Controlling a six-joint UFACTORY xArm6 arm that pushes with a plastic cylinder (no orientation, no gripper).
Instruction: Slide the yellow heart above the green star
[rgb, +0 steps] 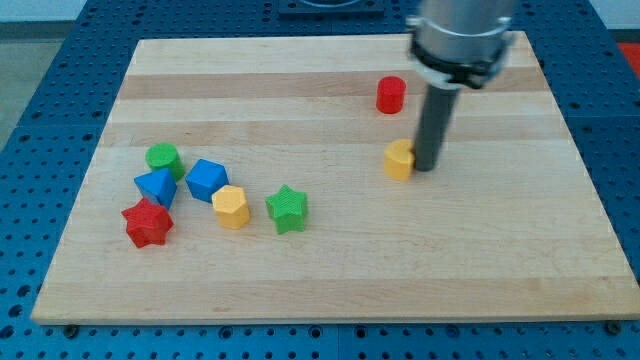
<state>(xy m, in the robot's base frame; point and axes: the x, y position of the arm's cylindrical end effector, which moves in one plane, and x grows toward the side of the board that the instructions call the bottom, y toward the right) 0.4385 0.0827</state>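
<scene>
Inspection runs from the frame's left to its right across the wooden table, which lies on a blue perforated base. At lower left a cluster of five blocks sits close together: a red star lowest, a blue block of angular shape just above it, a green cylinder at the cluster's top, a blue cube-like block to their right, and a yellow hexagonal block just below and right of that. The green star, the reference piece for the task, stands just beside the yellow hexagon on its right, apart from it by a narrow gap. The space directly above the star, toward the frame's centre, is bare wood, so the destination appears unobstructed. Well apart to the right, at centre right, lies the yellow heart, the piece to be moved. My tip stands at the heart's right side, touching it or very nearly so; this placement is judged deliberate, since a push from the right would drive the heart leftward toward the spot above the star. A red cylinder sits in the upper right, above the heart and clear of the likely path. There are no fingers on this rig, only the rod, so nothing is clasped. The task is judged barely begun; the heart has most of its travel ahead.
</scene>
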